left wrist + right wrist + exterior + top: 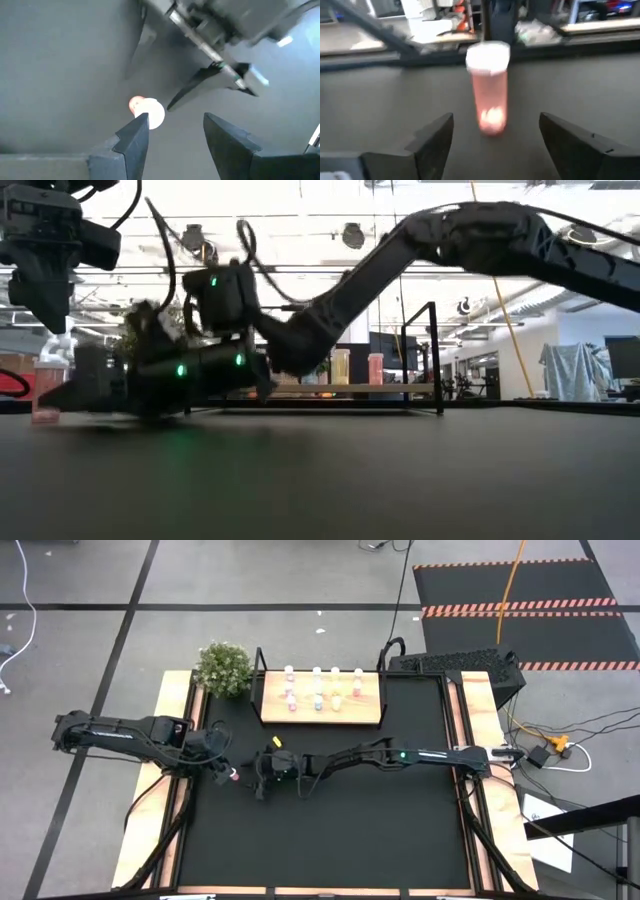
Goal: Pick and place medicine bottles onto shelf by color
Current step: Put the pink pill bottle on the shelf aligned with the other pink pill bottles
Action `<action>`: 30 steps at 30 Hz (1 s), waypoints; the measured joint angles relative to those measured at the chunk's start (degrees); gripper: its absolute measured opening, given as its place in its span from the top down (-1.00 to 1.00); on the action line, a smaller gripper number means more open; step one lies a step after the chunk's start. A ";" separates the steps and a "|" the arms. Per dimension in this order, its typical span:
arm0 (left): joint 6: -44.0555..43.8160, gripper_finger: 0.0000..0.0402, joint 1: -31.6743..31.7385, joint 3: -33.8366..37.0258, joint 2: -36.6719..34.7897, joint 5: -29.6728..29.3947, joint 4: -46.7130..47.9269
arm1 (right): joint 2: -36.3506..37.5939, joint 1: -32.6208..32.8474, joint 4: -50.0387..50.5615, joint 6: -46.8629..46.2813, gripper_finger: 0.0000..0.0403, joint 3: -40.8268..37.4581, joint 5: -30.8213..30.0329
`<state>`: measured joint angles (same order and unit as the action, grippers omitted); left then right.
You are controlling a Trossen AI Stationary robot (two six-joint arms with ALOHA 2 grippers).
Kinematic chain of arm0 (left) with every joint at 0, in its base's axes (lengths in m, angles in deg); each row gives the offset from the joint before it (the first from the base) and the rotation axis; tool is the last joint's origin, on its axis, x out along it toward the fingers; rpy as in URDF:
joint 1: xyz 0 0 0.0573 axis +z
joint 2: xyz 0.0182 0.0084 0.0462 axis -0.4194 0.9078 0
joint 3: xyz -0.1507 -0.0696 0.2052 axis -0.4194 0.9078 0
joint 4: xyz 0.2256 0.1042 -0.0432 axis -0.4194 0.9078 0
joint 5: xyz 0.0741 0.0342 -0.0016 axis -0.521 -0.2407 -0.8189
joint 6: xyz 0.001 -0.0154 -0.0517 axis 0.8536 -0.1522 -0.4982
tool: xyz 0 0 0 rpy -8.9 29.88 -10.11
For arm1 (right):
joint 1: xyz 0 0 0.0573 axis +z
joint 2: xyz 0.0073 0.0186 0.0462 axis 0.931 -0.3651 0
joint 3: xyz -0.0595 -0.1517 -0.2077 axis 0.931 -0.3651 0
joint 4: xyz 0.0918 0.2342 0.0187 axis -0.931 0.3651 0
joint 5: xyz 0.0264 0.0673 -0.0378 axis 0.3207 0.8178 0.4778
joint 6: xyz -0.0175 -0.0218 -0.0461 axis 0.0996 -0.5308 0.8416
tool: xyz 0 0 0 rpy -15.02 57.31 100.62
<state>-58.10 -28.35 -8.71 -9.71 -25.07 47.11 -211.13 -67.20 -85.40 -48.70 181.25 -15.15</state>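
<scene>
A pink medicine bottle [489,95] with a white cap stands upright on its base on the black table, at the left [233,776]. My right gripper [495,135] lies low and level, open, pointing at the bottle from the table's right; the bottle stands just ahead of its fingertips. My left gripper [175,125] hangs above the bottle [47,385], pointing down, open with nothing between its fingers; the cap [152,112] shows beside one fingertip. The shelf [370,712] at the far edge carries several bottles.
A small potted plant [223,668] stands left of the shelf at the far edge. Wooden side rails [150,830] run along the table's left and right. The shelf's thin black posts [434,355] rise at its corners. Black table surface lies bare toward the near edge.
</scene>
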 joint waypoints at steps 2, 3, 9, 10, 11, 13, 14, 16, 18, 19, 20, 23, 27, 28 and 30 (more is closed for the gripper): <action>-0.43 0.06 -0.02 0.00 0.00 -0.17 -0.01 | -1.84 -0.24 -0.51 0.88 -0.49 1.84 1.90; -0.71 0.06 -0.02 0.00 0.00 -0.19 0.01 | -2.45 -0.29 -0.10 0.67 -0.50 2.77 3.30; -2.44 0.06 -0.02 -0.04 0.01 -0.19 0.16 | -7.08 -0.70 1.71 1.61 -0.47 9.11 6.72; -2.85 0.06 -0.02 -0.05 0.00 -0.21 0.24 | -7.60 -0.88 1.90 2.14 -0.45 9.76 7.33; -3.28 0.06 -0.02 -0.07 0.00 -0.20 0.32 | -8.14 -0.98 2.35 2.35 -0.44 10.40 7.81; -3.81 0.06 -0.02 -0.07 0.02 -0.21 0.49 | -8.91 -1.09 2.69 2.39 -0.41 10.72 8.40; -3.97 0.06 -0.02 -0.07 0.02 -0.21 0.49 | -9.02 -1.22 2.93 2.42 -0.39 10.76 8.97; -4.03 0.06 -0.02 -0.07 0.03 -0.21 0.51 | -9.02 -1.31 4.80 2.59 -0.35 10.72 9.08; -3.99 0.06 -0.02 -0.07 0.02 -0.21 0.55 | -9.10 -1.31 4.83 2.61 -0.27 10.69 9.06; -3.87 0.06 -0.02 -0.07 0.02 -0.21 0.58 | -9.13 -1.33 4.91 2.56 -0.23 10.67 9.07; -3.79 0.06 -0.02 -0.07 0.02 -0.21 0.58 | -9.15 -1.35 4.87 2.36 -0.17 10.65 9.05; -3.77 0.06 -0.02 -0.07 0.02 -0.23 0.60 | -9.18 -1.51 4.57 0.75 0.03 10.63 9.05; -4.38 0.06 -0.02 -0.07 0.02 -0.23 0.61 | -9.15 -1.55 4.37 0.30 0.27 10.56 10.16; -4.89 0.06 -0.02 -0.07 0.02 -0.23 0.60 | -9.12 -1.57 4.07 0.18 0.32 10.54 10.32; -6.18 0.06 -0.02 -0.07 0.02 -0.11 0.23 | -8.83 -1.56 3.74 0.19 0.40 10.54 10.60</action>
<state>-64.28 -28.37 -8.78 -9.69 -25.18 47.35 -219.97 -68.77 -81.66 -48.51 191.79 -4.54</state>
